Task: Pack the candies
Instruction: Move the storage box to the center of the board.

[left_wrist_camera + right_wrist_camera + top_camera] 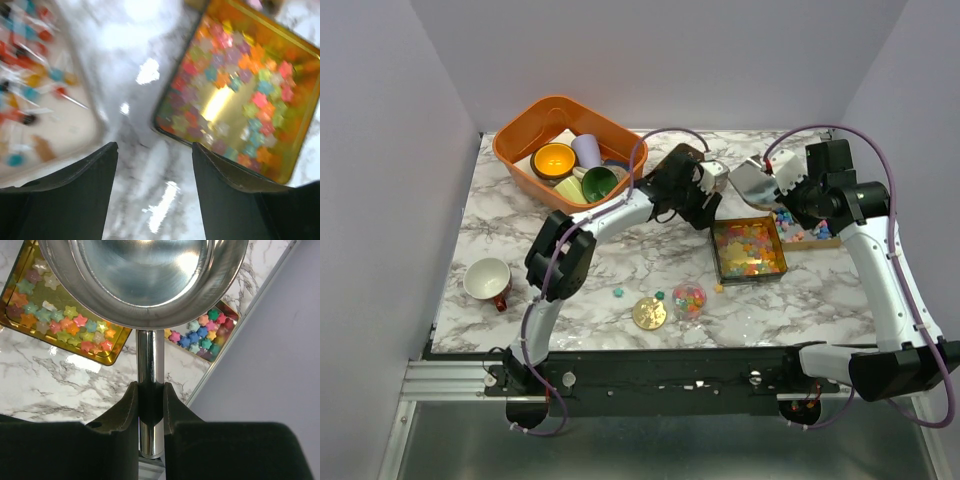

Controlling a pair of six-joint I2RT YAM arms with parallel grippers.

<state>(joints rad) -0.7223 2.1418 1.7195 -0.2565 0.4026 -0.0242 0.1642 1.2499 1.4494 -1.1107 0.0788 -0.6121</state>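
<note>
The left tool (154, 147) hangs spread and empty over the marble bench (610, 265), just beside the gold tin (304, 112). The right tool (151, 390) pinches the handle of a steel scoop (145, 285). Star-shaped candies (750, 250) fill the tin, mid-right on the bench, and a few lie loose nearby.

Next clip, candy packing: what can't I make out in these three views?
Scoop: whether it holds anything; right wrist view shows only shiny metal, top view too small.
Second container: top view, mostly behind the right arm.
Pale tray and its sweets: left wrist view, motion-blurred.
Loose candies: top view, too small to identify.
</note>
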